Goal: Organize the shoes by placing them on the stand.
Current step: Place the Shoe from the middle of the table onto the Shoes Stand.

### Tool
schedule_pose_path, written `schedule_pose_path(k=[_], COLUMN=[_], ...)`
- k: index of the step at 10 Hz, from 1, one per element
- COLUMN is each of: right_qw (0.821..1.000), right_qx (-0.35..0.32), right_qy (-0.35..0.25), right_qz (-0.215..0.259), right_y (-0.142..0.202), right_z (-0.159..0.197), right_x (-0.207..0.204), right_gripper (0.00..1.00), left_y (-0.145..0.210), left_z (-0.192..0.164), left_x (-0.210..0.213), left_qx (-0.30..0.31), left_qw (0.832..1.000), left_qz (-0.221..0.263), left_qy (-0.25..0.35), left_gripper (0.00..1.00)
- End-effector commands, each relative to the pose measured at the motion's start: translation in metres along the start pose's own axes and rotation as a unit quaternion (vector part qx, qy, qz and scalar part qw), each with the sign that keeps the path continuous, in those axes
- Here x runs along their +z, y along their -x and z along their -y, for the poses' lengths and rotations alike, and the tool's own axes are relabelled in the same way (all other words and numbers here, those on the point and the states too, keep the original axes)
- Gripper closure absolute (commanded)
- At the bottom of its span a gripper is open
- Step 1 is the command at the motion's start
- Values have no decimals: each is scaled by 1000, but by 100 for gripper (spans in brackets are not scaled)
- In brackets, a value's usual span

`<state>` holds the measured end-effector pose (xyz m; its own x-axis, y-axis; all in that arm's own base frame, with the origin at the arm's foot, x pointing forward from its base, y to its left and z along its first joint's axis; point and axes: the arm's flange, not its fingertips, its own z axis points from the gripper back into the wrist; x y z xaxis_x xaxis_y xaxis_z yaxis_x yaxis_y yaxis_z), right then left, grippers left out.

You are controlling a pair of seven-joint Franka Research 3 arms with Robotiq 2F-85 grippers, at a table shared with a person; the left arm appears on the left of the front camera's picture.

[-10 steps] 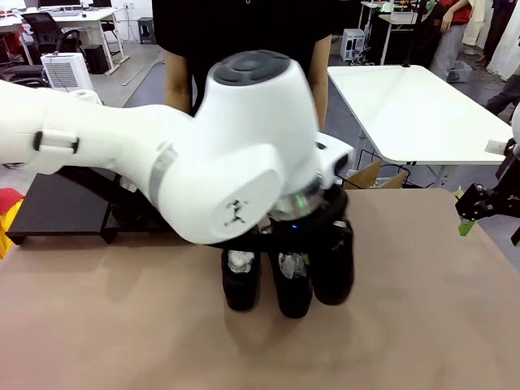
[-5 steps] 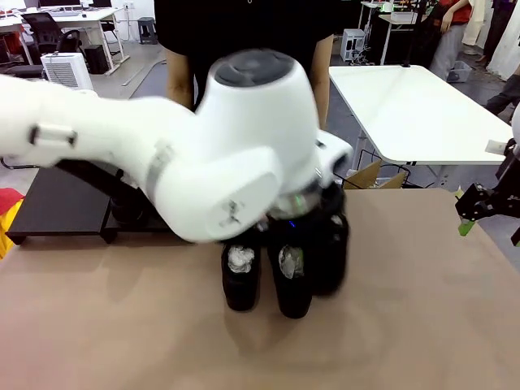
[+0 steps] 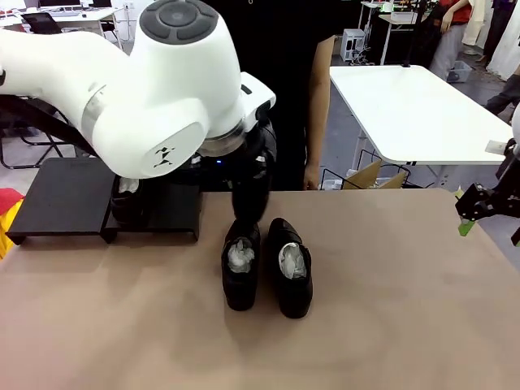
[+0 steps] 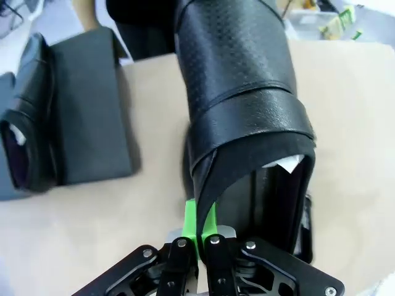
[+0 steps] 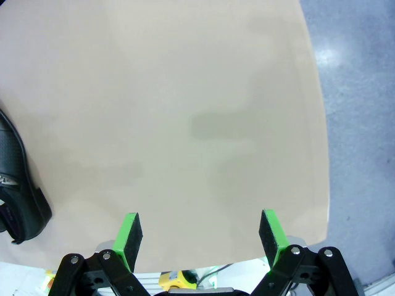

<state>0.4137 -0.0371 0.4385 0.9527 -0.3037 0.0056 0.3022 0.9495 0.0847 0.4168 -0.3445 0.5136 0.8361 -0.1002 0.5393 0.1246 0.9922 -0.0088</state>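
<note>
A shoe is clamped by its collar in the left end effector, raised for the stand; right end effector is held open

Work table: tan matte top, right edge meets grey floor. Person in black top stands at far edge, centre. Far right, well apart: white table, with an open cardboard box on the floor below its near-left corner. Left edge: red-and-yellow item, unidentifiable. Far left: white desk.
</note>
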Motion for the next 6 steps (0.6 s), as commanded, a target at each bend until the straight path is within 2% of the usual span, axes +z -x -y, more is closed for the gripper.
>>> schedule_pose_path(k=[1, 2, 3, 4, 6], right_qw=[1000, 1000, 1000, 1000, 1000], right_qx=[9, 9, 9, 9, 9], right_qy=[3, 3, 3, 3, 3], right_qz=[2, 2, 2, 2, 2], right_y=[2, 2, 2, 2, 2], right_z=[1, 1, 1, 1, 1], right_x=[0, 0, 0, 0, 0], right_gripper=[0, 0, 0, 0, 0], left_y=[-8, 0, 0, -3, -10], left_z=[6, 0, 0, -10, -15], left_x=[-8, 0, 0, -13, -21], left_qx=[68, 0, 0, 14, -9], left_qw=[996, 1000, 1000, 1000, 996], left_qz=[-5, 0, 0, -8, 41], left_qy=[-54, 0, 0, -25, -81], left_gripper=[100, 100, 100, 100, 100])
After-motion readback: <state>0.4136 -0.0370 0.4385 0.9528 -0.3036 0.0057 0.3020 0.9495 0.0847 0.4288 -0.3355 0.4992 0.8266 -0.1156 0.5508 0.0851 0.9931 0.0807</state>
